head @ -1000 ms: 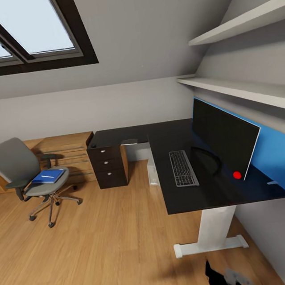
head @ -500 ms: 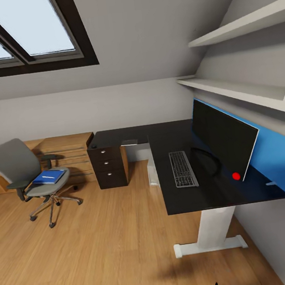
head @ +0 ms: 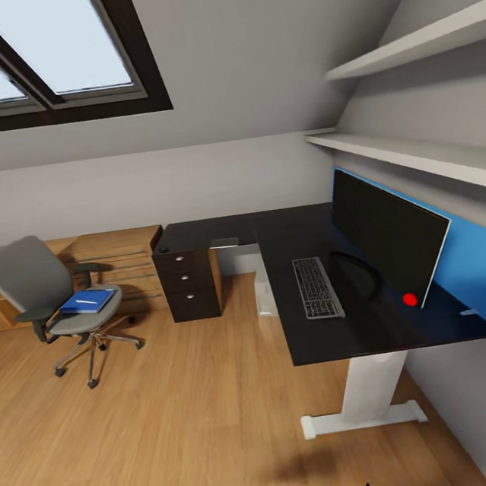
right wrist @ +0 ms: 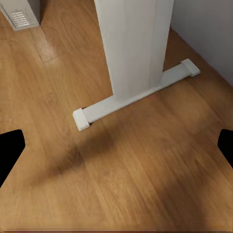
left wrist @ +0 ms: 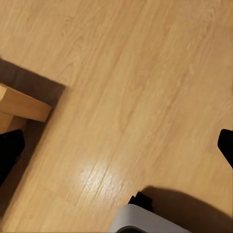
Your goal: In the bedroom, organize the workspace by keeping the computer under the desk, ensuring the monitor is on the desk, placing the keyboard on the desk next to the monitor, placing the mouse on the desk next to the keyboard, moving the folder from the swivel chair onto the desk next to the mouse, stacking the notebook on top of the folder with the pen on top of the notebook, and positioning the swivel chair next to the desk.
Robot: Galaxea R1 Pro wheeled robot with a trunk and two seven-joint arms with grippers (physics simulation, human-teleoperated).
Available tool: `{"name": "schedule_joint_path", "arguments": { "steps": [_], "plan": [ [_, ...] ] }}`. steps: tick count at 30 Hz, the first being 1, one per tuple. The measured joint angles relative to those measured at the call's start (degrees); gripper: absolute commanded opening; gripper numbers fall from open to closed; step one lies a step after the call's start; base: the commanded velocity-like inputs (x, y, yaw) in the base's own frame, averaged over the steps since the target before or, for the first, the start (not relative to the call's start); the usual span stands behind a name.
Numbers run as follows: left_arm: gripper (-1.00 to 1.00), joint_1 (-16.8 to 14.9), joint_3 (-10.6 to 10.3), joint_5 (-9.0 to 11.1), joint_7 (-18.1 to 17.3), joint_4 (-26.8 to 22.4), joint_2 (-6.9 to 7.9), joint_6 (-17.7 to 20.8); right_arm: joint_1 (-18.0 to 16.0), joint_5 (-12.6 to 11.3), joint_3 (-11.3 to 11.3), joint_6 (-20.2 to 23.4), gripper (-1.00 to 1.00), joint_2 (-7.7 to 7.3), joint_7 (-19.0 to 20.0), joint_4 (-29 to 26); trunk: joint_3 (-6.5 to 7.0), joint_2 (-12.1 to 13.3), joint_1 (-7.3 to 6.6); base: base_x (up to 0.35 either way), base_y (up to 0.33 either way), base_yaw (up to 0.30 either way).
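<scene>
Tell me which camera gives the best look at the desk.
The head view: it takes in the desk whole, glossy black top, drawer unit and white pedestal. The right wrist view catches its white pedestal leg and foot on the floor. The left wrist view looks at wood floor.

Attic bedroom office: skylight (head: 34,56), desk (head: 332,338), monitor (head: 388,235).
</scene>
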Motion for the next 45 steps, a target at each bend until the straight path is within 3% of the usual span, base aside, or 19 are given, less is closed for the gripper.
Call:
{"name": "schedule_joint_path", "arguments": {
  "steps": [1, 5, 11, 12, 18, 23, 45],
  "plan": [
    [1.0, 0.0, -0.1, 0.0, 0.0, 0.1, 0.0, 0.1, 0.0, 3.3, 2.4, 0.1, 1.0, 0.09, 0.0, 0.0, 0.0, 0.0, 0.0, 0.0, 0.304, 0.0],
    [1.0, 0.0, -0.1, 0.1, 0.0, 0.2, -0.02, 0.1, 0.0, 5.2, 3.8, -0.4, 1.0, 0.04, -0.1, 0.0, 0.0, 0.0, 0.0, 0.0, 0.301, 0.029],
    [1.0, 0.0, -0.4, 0.1, 0.1, 0.3, -0.17, 0.2, 0.0, 5.1, 3.9, -0.4, 1.0, 0.19, -0.4, 0.0, -0.12, 0.0, -0.02, 0.165, 0.214, 0.239],
    [1.0, 0.0, -0.5, 0.1, -1.3, 2.6, -0.16, 0.2, 0.0, 5.3, 3.9, -0.4, 1.0, 0.19, -0.4, 0.0, -0.15, 0.0, -0.03, 0.297, 0.151, 0.267],
    [1.0, 0.0, -0.3, 0.2, -7.6, 4.6, -0.14, 0.3, 0.0, 5.3, 4.0, -0.5, 1.0, 0.19, -0.4, 0.0, -0.29, 0.0, -0.03, 0.306, 0.122, 0.267],
    [1.0, 0.0, -0.2, 0.2, -9.9, 5.1, -0.16, 0.3, 0.0, 5.4, 4.0, -0.5, 1.0, 0.19, -0.4, 0.0, -0.4, 0.0, -0.03, 0.317, 0.048, 0.267],
    [1.0, 0.0, 0.0, 0.2, -10.7, 5.6, -0.13, -0.3, 0.0, 5.3, 4.0, -0.5, 1.0, 0.26, -0.2, 0.1, -0.6, 0.0, -0.03, 0.319, 0.057, 0.062]
  ]
}}
